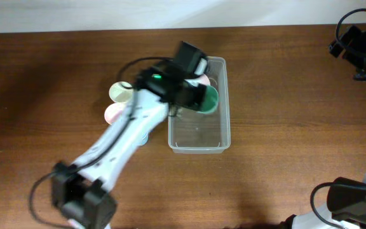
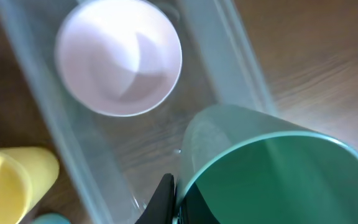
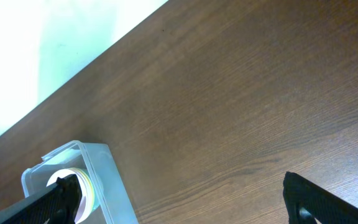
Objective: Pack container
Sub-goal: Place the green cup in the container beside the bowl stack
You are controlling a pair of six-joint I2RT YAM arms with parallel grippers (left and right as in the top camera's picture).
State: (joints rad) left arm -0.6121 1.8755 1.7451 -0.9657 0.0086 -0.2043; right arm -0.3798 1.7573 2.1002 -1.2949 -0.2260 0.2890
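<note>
The container (image 1: 227, 127) stands in the middle of the table (image 1: 284, 172). The left gripper (image 1: 194, 97) is over its far half, with the jaws closed on the rim of a tilted green cup (image 1: 210, 98). A pink cup (image 2: 118, 56) sits inside at the far end. Outside, near the left wall, stand a yellow cup (image 1: 119, 92) and a pink cup (image 1: 113, 114). The right gripper (image 3: 179, 186) is well apart at the far right, with the jaws spread wide and holding nothing.

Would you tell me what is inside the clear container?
A pink cup and a green cup, gripped by the left tool; the arm hides part of the container.
</note>
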